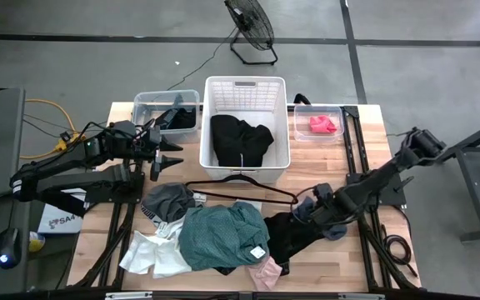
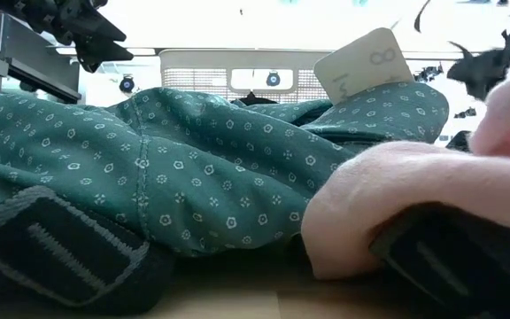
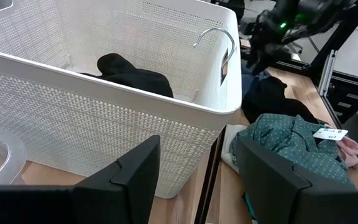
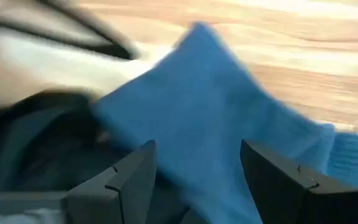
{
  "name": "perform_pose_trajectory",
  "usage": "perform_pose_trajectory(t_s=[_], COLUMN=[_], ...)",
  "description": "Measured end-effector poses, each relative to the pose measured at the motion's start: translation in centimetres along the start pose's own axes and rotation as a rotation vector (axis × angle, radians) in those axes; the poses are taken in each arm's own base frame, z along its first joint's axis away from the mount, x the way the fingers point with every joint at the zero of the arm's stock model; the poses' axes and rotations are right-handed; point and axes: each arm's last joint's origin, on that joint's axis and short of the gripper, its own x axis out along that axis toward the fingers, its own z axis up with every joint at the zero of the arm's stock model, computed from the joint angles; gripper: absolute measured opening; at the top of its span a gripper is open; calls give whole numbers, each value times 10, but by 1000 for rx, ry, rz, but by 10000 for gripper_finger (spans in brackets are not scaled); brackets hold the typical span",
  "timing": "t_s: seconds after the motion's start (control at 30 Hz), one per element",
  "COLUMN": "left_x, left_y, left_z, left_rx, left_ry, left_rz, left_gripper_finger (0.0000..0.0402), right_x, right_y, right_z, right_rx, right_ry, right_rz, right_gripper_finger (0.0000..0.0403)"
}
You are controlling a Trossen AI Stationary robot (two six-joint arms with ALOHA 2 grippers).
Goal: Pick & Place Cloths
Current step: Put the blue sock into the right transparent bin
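A heap of cloths lies on the near half of the table: a teal-green patterned one (image 1: 223,236) (image 2: 193,168), a grey one (image 1: 167,200), a white one (image 1: 151,254), a pink one (image 1: 265,272) (image 2: 397,195) and a black one (image 1: 286,233). Another black cloth (image 1: 238,137) (image 3: 135,73) lies inside the white basket (image 1: 211,92). My right gripper (image 1: 301,212) (image 4: 197,155) is open, low over the heap's right end, with a blue cloth (image 4: 216,106) between and ahead of its fingers. My left gripper (image 1: 173,160) (image 3: 197,155) is open and empty, left of the basket. My right gripper's fingers stand on either side of the blue cloth (image 4: 229,162), coming from above. I cannot tell whether they touch it.
A thin black wire hanger (image 1: 240,187) lies between the basket and the heap, its hook (image 3: 219,37) over the basket's near rim. A clear bin with a pink cloth (image 1: 323,125) stands right of the basket. A clear bin with dark contents (image 1: 173,117) stands to its left.
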Motion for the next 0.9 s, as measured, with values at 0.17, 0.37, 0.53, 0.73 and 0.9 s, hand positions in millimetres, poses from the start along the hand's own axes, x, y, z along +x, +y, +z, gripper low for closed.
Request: perform_pose_trajectory(t_s=[0.17, 0.37, 0.53, 0.73, 0.9], left_x=[0, 0, 0, 0, 0], left_y=[0, 0, 0, 0, 0], left_z=[-1, -1, -1, -1, -1], left_rx=[-2, -1, -1, -1, -2], left_ry=[6, 6, 5, 6, 9], left_rz=[1, 1, 1, 1, 1], left_gripper_finger=[202, 202, 202, 202, 202], right_x=[21, 40, 55, 58, 59], right_y=[-3, 3, 8, 10, 11], right_z=[0, -4, -5, -2, 1], right_rx=[66, 76, 90, 87, 48], right_ry=[-33, -24, -24, -4, 39], right_rz=[-74, -130, -191, -206, -224], right_gripper_finger=[224, 224, 224, 208, 127])
